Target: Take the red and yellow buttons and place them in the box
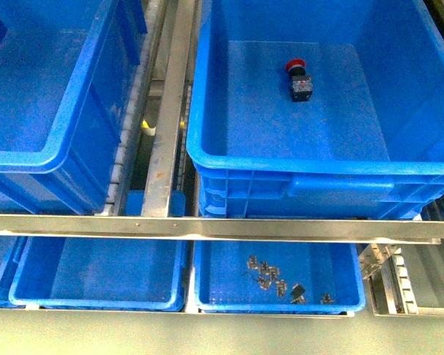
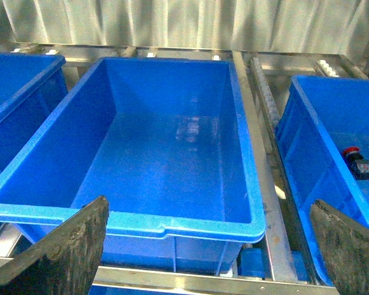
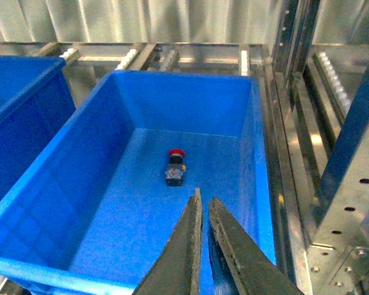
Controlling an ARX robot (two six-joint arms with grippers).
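Closest to us in the right wrist view is our right gripper [image 3: 204,196], and its two dark fingers are pinched almost together with only a thin crack between them. It holds nothing. Our left gripper [image 2: 208,201] is spread wide and holds nothing too.

We see one red button [image 1: 299,78]. It lies on its side on the floor of the right big box [image 1: 281,166], toward the far end, away from every wall. The right gripper is still short of the near end of that box and points at the button. The left big box [image 1: 52,159] has nothing in it that we can see. We see no yellow button anywhere. Lower down, a small tray [image 1: 229,288] has little metal bits [image 1: 270,274] in it, but those are not ours to move.

We think the button is light and hard, like a small plastic toy. Its round red cap looks smooth, so fingers could slip off it. The blocky dark body has flat sides, and that is the best place to pinch. It sits loose on a smooth floor, so it may slide if one finger bumps it first. The right gripper would have to spread before it could go around the body.
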